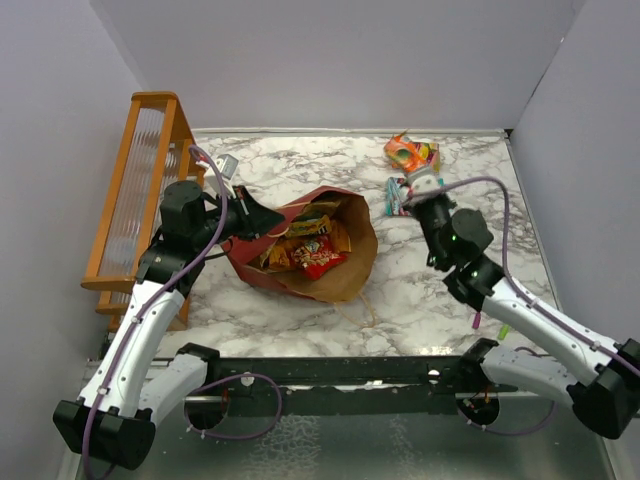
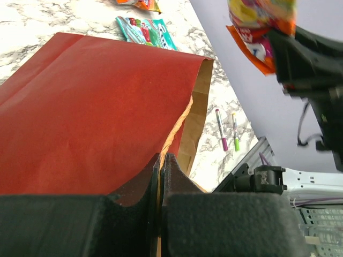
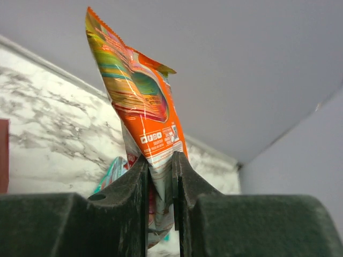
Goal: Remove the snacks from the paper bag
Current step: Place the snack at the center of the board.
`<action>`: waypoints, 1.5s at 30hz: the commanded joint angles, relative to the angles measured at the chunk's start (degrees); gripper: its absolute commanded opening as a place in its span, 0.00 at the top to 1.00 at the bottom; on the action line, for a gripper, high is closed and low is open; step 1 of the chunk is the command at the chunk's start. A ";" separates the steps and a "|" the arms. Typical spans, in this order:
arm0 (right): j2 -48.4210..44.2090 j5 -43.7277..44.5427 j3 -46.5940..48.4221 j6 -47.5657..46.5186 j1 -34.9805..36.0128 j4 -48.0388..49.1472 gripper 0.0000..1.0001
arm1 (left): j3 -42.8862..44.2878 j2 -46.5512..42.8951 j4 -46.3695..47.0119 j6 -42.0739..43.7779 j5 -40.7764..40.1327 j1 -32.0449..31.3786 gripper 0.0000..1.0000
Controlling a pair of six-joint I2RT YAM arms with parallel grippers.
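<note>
The dark red paper bag (image 1: 340, 270) lies on its side mid-table, mouth toward the right. Red, orange and yellow snacks (image 1: 310, 252) show in its mouth. My left gripper (image 1: 262, 215) is shut on the bag's tan handle (image 2: 174, 126) at its left rim; its fingers (image 2: 177, 171) pinch the cord. My right gripper (image 1: 422, 180) is shut on an orange rainbow-print packet (image 3: 142, 107) and holds it above the table right of the bag; that packet also shows in the left wrist view (image 2: 257, 32). A teal packet (image 1: 397, 196) lies below it.
An orange wooden rack (image 1: 135, 190) stands along the left wall. Another orange packet (image 2: 140, 4) lies by the teal one (image 2: 146, 29) at the back right. A pink pen (image 2: 221, 130) and a green pen (image 2: 235, 131) lie near the right arm. Walls enclose the table.
</note>
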 commanded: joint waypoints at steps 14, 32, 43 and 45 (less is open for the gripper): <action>24.45 -24.35 -6.37 94.78 -32.42 30.44 0.99 | 0.62 -2.07 -0.63 -0.32 -0.73 0.03 1.00; 51.29 -56.93 3.86 107.65 -49.03 35.73 0.99 | 0.46 -0.12 0.08 0.54 -0.46 0.06 1.00; 56.65 -59.68 5.65 94.51 -54.28 24.60 0.77 | -0.11 0.77 1.52 -0.63 0.34 0.10 1.00; 55.46 -57.20 6.76 87.85 -54.32 18.26 0.65 | -0.22 0.66 1.90 -0.65 1.03 0.03 1.00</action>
